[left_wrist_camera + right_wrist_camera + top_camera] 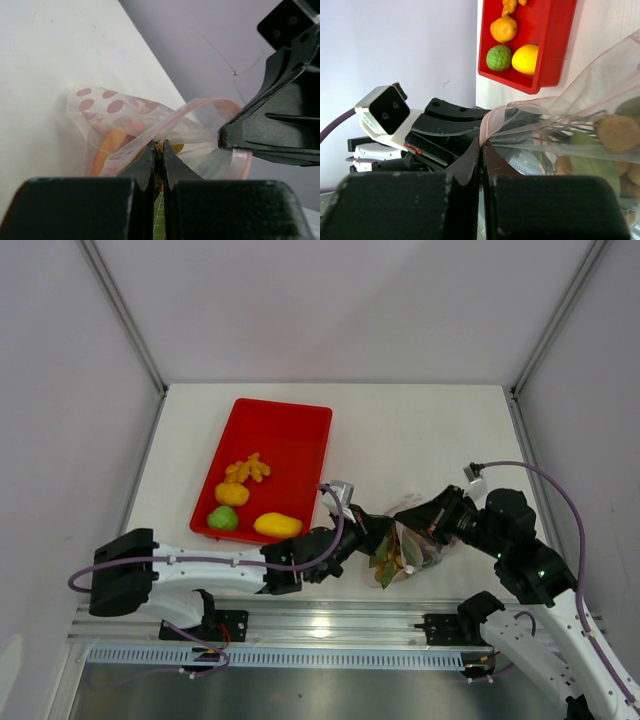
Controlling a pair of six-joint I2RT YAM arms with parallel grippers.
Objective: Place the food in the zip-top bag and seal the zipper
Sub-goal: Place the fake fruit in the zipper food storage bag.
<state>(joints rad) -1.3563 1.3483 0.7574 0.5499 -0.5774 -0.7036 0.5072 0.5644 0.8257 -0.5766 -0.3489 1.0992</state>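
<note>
dimly seen, food (612, 132) inside zip-top bag (405, 550)

The clear zip-top bag (405, 550), zipper (215, 102) unsealed, is held up by both grippers beside the red tray (300, 425) and contains the grape cluster (615, 132). Mango (277, 525), custard apple, orange fruit (232, 493) and orange bits (247, 470) lie in the tray.

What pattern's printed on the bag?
Pinkish-red oval dots on the clear zip-top bag, clearest in the left wrist view.

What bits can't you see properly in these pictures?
Top view: contents of the clear crinkly plastic bag, too small, crowded by arms.
Left wrist view: the bag's lower part, behind the black jaws.
Right wrist view: the red rectangular tray, cut off by the top edge.
</note>
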